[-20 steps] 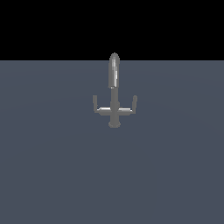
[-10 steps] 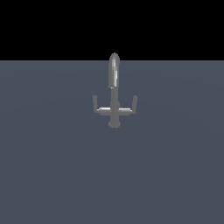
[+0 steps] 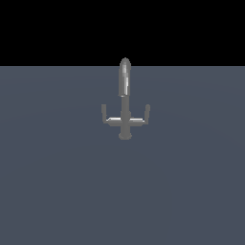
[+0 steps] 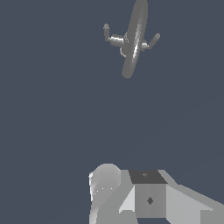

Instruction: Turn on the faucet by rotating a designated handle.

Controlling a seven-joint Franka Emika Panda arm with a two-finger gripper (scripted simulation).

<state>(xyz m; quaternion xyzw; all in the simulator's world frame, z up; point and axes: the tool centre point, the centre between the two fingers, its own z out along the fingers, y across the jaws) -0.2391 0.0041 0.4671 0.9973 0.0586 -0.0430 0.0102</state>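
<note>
The faucet point(image 3: 125, 95) is a small grey metal tap standing on the grey floor, with a tall rounded-top spout and a round base. The handle point(image 3: 108, 118) is the thin L-shaped lever on the exterior view's left, with a horizontal arm and an upright tip. Its twin lever point(image 3: 142, 118) is on the right. The wrist view shows the faucet point(image 4: 133, 39) from above, well apart from my gripper point(image 4: 131, 192). Only grey parts of the gripper show at the picture's edge, and nothing is in it. The arm is out of the exterior view.
A flat grey-blue floor point(image 3: 57, 191) surrounds the faucet on all sides, with a black background point(image 3: 48, 28) beyond it.
</note>
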